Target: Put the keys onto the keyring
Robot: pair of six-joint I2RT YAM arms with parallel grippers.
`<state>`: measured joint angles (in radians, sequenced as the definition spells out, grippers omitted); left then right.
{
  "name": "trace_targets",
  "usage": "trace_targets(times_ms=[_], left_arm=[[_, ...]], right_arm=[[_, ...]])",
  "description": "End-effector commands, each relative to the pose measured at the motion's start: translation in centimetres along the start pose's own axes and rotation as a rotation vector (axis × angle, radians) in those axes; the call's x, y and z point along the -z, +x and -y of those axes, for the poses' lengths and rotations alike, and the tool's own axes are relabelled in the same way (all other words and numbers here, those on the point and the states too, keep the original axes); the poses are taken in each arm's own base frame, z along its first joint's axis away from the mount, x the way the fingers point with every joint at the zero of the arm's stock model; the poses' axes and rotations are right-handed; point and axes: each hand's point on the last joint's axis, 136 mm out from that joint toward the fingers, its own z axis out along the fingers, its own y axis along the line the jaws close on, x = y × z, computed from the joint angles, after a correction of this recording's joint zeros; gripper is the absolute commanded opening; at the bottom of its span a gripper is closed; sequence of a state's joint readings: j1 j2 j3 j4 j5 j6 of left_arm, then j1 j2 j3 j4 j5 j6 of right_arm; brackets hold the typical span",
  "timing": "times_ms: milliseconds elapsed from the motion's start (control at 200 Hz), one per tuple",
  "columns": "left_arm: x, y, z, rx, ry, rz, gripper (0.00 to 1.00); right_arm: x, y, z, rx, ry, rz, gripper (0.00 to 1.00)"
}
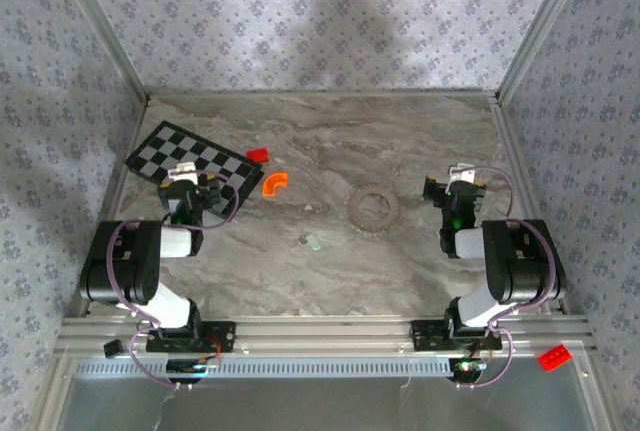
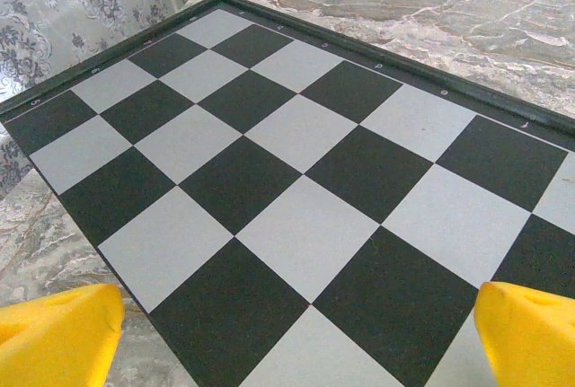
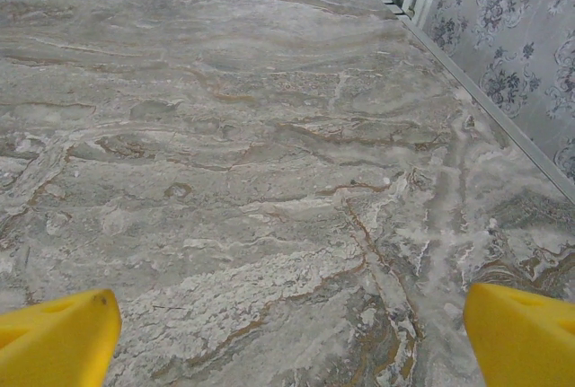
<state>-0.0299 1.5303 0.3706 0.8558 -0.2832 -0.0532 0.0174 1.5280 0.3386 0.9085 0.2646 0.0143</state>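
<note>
One key (image 1: pixel 313 242) and one keyring (image 1: pixel 373 210) lie apart on the worktop (image 1: pixel 330 141); left end effector (image 2: pixel 295 333) and right end effector (image 3: pixel 292 335) spread wide, empty.

Tiny keys (image 1: pixel 313 242) (shape too small)

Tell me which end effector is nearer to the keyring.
Right. The right end effector is a little right of the keyring; the left end effector is above the checkerboard, far to the left.

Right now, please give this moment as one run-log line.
left gripper: open, above checkerboard | right gripper: open, above table | keys: on table, loose | keyring: on table, apart from keys
</note>
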Motion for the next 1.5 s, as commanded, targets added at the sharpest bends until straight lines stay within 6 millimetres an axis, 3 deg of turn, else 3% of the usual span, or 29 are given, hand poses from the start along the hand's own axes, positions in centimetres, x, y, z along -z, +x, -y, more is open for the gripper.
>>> trace_targets(times_ms=[0,1079,1169,1494], left_arm=[[-0.3,-0.8,0.1,0.018,0.007,0.017,1.0],[-0.3,-0.8,0.1,0.018,0.008,0.018,1.0],[-0.3,-0.9,0.1,0.017,0.009,0.021,1.0],[0.8,-2.5,0.3,0.004,0.033,-0.007,1.0]], right_arm=[[-0.3,-0.6,0.2,-0.003,0.005,0.013,1.0],[-0.3,-0.6,0.2,-0.003,0.008,0.013,1.0],[-0.4,-0.5,-0.5,0.017,-0.031,-0.005,1.0],[1.0,-3.0,-2.1,0.098,-0.068,0.014,1.0]])
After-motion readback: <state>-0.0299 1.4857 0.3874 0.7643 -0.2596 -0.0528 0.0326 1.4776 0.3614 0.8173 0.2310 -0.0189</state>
